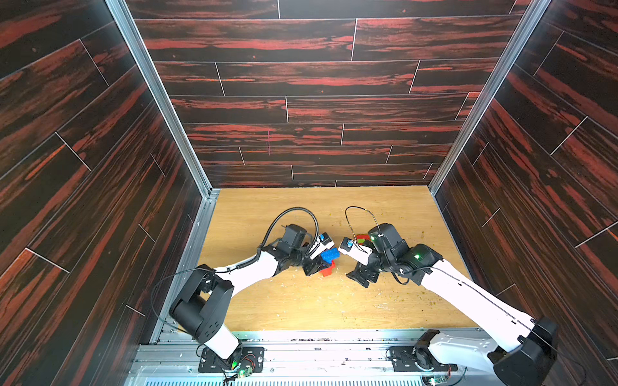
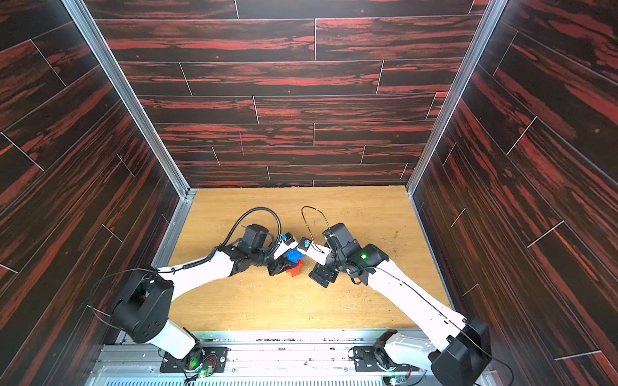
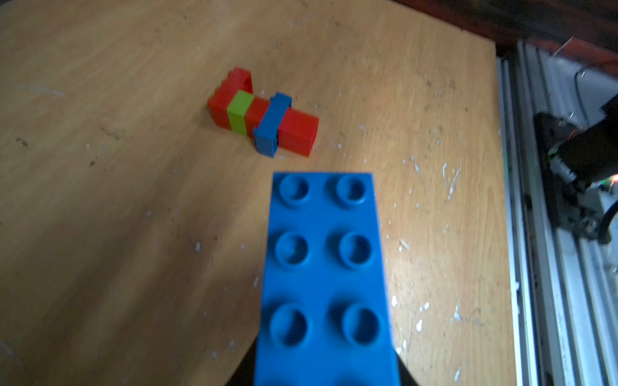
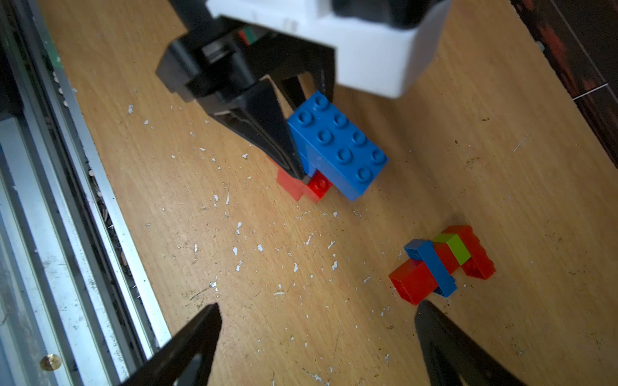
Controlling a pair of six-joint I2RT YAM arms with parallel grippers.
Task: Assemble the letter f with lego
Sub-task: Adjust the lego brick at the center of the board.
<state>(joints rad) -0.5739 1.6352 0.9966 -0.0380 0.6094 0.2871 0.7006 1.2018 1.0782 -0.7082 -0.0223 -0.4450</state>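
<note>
My left gripper (image 1: 325,263) is shut on a blue two-by-four lego brick (image 4: 337,143), studs up and tilted; the same blue brick (image 3: 324,274) fills the left wrist view. Red bricks (image 4: 302,187) are held up right under it, off the table; whether they are joined to it I cannot tell. A short way off, a lego assembly (image 3: 264,117) lies on its side: red bricks with a lime green one and a blue cross piece. In the right wrist view the assembly (image 4: 441,264) lies just beyond one finger. My right gripper (image 4: 317,305) is open over bare table.
The wooden table (image 1: 301,300) is speckled with white flecks. A metal rail (image 1: 301,337) runs along its near edge. Dark wood-patterned walls (image 1: 317,150) close in the left, right and far sides. The two wrists almost meet at mid-table.
</note>
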